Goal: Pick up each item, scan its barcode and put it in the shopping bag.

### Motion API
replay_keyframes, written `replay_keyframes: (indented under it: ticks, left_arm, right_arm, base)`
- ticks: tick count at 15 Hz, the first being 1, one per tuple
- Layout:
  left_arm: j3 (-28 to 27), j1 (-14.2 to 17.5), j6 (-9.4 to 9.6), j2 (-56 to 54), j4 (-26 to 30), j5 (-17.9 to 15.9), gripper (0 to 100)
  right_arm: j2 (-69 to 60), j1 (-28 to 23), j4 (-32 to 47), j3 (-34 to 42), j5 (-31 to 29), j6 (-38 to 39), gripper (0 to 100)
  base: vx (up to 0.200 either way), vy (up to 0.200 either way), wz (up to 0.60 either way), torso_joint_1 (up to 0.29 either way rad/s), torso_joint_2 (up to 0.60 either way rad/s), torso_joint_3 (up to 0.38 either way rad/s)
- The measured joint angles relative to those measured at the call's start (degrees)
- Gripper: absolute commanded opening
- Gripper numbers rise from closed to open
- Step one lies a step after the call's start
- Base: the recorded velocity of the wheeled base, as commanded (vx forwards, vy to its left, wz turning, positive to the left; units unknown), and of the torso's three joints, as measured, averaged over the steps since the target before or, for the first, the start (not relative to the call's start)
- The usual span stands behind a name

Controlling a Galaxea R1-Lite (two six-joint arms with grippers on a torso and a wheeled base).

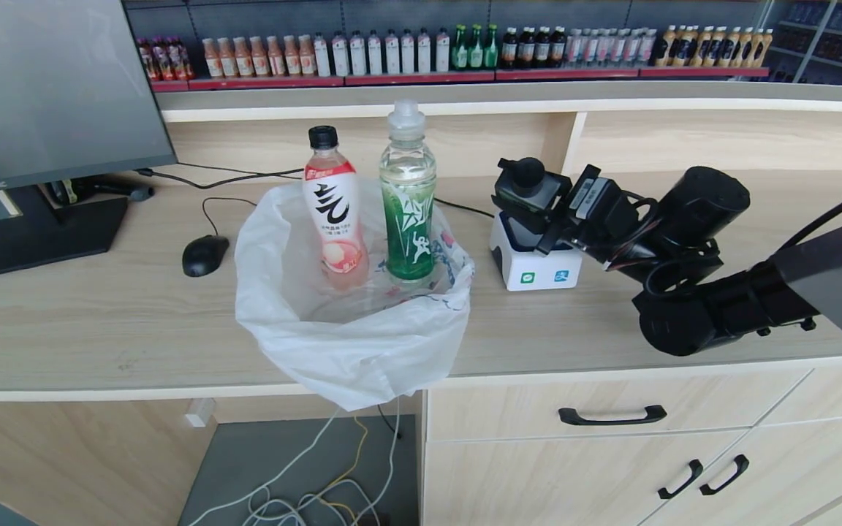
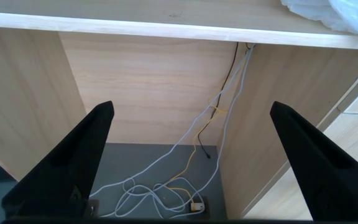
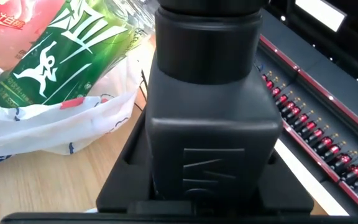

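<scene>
Shopping bag (image 1: 297,321), white, stood open on the counter (image 1: 99,321): pink bottle (image 1: 333,212) and green bottle (image 1: 408,212) are held upright inside, side by side. Right gripper (image 1: 549,219) is seen clamped around a black bottle over the white scanner (image 1: 534,267), just beside the bag. Left gripper (image 2: 191,162) is held spread and unloaded in front of the counter edge.

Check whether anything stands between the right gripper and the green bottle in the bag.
Yes. The held black bottle sits right at the right gripper, on the side toward the shopping bag. Beyond it, the bag's wall wraps the lower part of the green bottle; its upper half stands clear above the rim.
</scene>
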State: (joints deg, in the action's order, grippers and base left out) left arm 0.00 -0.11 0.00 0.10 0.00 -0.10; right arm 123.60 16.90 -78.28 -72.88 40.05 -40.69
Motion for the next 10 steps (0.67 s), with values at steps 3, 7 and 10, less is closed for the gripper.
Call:
replay_keyframes:
  ticks: [3,7,10]
  left_arm:
    - [0.0,0.01,0.0,0.0,0.0,0.0,100]
    - [0.0,0.01,0.0,0.0,0.0,0.0,100]
    - [0.0,0.01,0.0,0.0,0.0,0.0,100]
  right_arm:
    - [0.07,-0.17,-0.17,-0.06,-0.04,0.07,0]
    - [0.07,-0.33,-0.2,-0.09,-0.01,0.11,0]
    - [0.07,-0.33,-0.2,-0.09,-0.04,0.11,0]
  base:
    - [0.0,0.0,0.0,0.0,0.0,0.0]
    - [0.0,0.0,0.0,0.0,0.0,0.0]
    - [0.0,0.0,0.0,0.0,0.0,0.0]
